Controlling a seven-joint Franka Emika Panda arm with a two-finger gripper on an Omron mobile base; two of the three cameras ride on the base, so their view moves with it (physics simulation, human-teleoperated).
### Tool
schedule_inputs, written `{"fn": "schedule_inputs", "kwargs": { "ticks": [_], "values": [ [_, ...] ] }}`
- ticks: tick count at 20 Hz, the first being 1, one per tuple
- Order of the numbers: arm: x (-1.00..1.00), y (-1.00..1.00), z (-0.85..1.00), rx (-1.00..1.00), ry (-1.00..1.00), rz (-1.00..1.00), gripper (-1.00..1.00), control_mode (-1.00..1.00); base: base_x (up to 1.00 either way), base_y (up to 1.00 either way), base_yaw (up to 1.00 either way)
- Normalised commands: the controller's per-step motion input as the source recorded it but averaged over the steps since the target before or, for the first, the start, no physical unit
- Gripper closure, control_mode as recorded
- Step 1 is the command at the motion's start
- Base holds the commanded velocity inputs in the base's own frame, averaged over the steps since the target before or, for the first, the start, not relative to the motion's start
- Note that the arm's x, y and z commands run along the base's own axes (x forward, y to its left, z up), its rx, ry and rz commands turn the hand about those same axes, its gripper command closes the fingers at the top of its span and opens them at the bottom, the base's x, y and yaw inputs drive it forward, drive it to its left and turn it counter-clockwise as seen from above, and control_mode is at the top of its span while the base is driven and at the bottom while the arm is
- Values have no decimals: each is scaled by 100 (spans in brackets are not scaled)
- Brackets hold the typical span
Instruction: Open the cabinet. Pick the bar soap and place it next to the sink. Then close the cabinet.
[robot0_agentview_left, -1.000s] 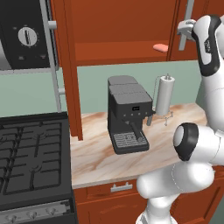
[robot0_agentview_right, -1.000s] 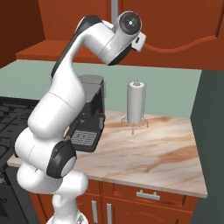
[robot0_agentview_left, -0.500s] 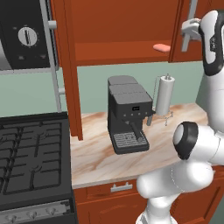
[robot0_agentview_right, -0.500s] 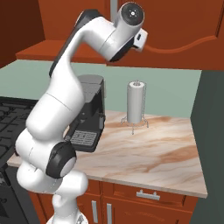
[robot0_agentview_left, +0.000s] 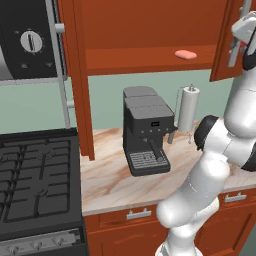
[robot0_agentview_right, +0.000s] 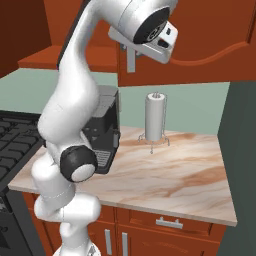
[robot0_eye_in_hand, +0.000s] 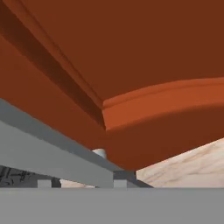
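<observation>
Reddish-brown raised-panel cabinet door (robot0_eye_in_hand: 144, 57) up close, curved panel moulding running across it, long grey bar handle (robot0_eye_in_hand: 48, 153) slanting across the lower left just in front of the door, marbled countertop (robot0_eye_in_hand: 192, 164) at lower right, a bit of dark stove grate (robot0_eye_in_hand: 17, 177) at lower left.
</observation>
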Motion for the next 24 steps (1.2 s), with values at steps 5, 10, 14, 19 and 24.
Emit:
{"fn": "schedule_inputs", "kwargs": {
  "ticks": [5,10,14,19,24],
  "values": [
    [-26,-100,-39,0,-7,-12,100,-100,0,0,0],
    [-8,-90,-98,3,-21,-15,100,-100,0,0,0],
    [-64,-81,-100,9,-26,-18,100,-100,0,0,0],
    [-63,-78,-100,5,-24,-19,100,-100,0,0,0],
    [-59,-84,-99,3,-20,-22,100,-100,0,0,0]
  ]
}}
